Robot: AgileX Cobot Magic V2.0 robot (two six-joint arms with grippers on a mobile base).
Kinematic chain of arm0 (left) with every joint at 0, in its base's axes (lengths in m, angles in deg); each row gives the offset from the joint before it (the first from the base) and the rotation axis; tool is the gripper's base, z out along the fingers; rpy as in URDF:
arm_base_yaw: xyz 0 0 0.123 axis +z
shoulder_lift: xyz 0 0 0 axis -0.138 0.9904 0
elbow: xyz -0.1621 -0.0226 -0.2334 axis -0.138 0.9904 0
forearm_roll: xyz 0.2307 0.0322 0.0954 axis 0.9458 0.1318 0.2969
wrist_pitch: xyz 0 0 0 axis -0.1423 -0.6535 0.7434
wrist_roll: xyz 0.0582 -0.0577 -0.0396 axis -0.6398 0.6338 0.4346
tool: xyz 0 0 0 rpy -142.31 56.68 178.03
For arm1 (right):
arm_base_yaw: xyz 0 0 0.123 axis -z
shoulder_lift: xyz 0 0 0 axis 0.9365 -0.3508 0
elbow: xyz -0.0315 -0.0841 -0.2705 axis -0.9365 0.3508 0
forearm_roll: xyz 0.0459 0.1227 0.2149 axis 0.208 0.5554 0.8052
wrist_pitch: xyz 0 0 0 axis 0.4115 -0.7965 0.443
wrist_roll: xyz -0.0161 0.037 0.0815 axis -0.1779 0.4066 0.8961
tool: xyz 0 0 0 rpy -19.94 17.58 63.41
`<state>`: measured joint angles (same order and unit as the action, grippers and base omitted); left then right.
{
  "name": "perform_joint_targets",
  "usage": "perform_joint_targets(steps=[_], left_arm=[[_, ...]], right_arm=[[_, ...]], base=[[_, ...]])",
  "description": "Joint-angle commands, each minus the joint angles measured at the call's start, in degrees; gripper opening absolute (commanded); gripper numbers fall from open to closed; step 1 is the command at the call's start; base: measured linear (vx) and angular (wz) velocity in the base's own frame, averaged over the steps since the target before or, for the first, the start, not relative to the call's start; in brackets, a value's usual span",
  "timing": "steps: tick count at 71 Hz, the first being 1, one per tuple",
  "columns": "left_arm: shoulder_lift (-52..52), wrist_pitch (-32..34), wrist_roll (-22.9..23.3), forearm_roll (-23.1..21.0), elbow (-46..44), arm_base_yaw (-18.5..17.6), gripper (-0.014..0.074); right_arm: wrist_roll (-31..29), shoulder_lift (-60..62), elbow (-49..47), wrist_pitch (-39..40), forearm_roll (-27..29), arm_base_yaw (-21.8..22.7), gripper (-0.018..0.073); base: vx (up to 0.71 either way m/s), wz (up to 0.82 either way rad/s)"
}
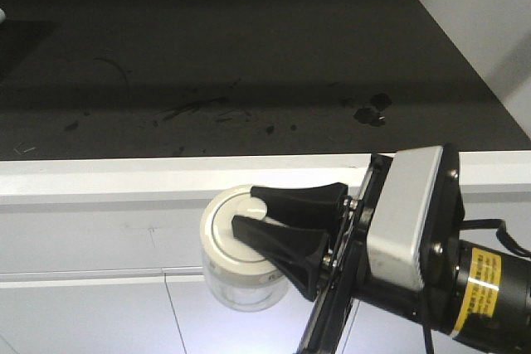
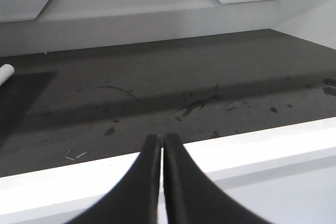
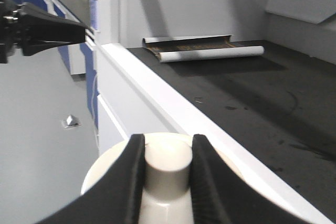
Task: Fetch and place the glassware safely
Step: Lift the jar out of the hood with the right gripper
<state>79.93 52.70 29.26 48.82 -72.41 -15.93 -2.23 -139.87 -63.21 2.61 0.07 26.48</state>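
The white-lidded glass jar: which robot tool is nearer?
Right. The right tool grips the jar by its lid knob; the left tool is shut, empty, apart from it.

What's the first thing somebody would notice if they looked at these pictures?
The glass jar with its cream lid stands out first. It is held out in front of the white counter edge by the right gripper, which pinches the lid's knob. Behind it lies the big dark countertop, scuffed and smudged. The left gripper is shut with nothing in it.
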Motion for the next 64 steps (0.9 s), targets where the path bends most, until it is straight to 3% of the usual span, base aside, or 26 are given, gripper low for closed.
perform_joint_targets(steps=[1,64], left_arm=[[0.48,3.98,0.10,-0.40,-1.25,-0.49,-0.0007],[0.48,3.98,0.10,-0.40,-1.25,-0.49,-0.0007]], right_arm=[[-0.25,1.39,-1.70,3.73,2.12,-0.73,-0.0003],[-0.25,1.34,-1.70,4.07,2.12,-0.73,-0.0001]], base=[[0.00,0.00],[0.00,0.00]])
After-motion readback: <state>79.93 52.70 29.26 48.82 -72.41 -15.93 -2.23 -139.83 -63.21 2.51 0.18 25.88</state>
